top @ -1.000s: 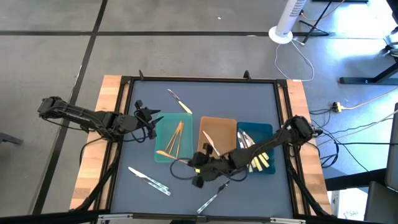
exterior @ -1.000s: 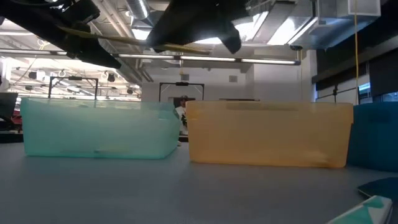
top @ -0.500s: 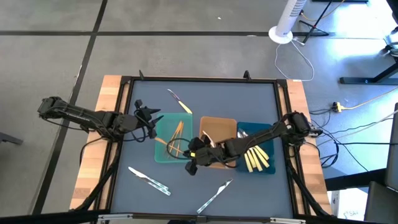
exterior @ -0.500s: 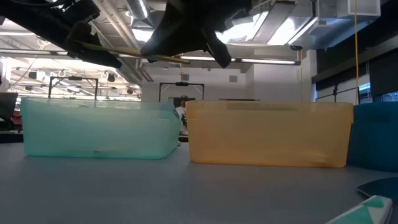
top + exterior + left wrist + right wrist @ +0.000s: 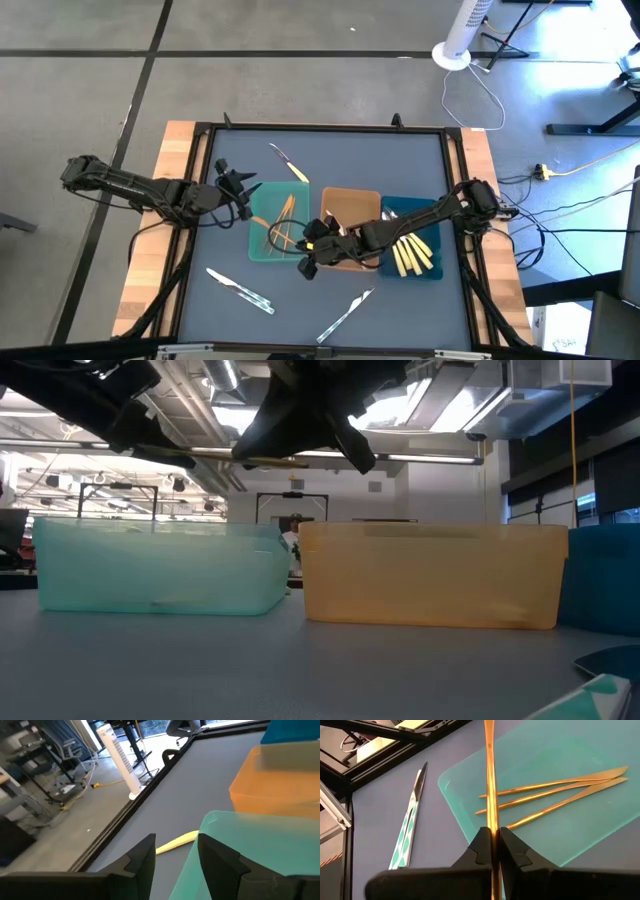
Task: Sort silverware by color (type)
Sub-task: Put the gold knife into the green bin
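Here, a slim gold utensil (image 5: 489, 780) overhangs the translucent teal tray (image 5: 560, 757).

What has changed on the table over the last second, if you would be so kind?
The right end effector, shut on a gold utensil, has travelled from the near side of the tan tray toward the teal tray, carrying the utensil out over that tray's near corner. The left end effector waits open at the teal tray's left edge as before, and the trays and loose silverware have not shifted.
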Tool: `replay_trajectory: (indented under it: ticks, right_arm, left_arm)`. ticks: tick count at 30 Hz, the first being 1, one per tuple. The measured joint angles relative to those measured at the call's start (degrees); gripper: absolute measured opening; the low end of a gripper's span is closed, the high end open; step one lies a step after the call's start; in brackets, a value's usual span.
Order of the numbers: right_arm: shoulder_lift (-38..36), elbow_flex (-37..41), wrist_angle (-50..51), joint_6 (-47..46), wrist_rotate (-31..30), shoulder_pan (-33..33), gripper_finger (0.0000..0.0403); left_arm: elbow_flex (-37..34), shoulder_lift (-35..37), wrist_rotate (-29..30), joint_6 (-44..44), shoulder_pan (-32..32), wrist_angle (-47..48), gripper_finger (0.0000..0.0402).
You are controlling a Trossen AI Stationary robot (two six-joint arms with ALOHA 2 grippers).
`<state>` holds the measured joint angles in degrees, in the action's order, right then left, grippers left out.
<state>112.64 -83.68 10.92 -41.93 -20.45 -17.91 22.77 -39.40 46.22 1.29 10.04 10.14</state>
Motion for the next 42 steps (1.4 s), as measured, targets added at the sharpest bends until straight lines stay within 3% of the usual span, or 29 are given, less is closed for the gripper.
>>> replay_trajectory:
  ticks: [11, 25, 42]
  right_arm:
    - [0.0, 0.0, -0.5, -4.9, -3.4, 0.9, 0.0001]
    - [1.0, 0.0, -6.7, -7.5, -3.8, 5.5, 0.0001]
    - [9.6, 0.0, -11.4, -7.3, -4.6, 5.7, 0.0001]
  left_arm:
    - [0.0, 0.0, 9.3, -4.9, 0.0, 0.1, 0.0141]
    - [0.0, 0.0, 9.6, -4.9, 0.0, 0.1, 0.0141]
    - [0.0, 0.0, 8.1, -4.6, 0.0, 0.1, 0.0141]
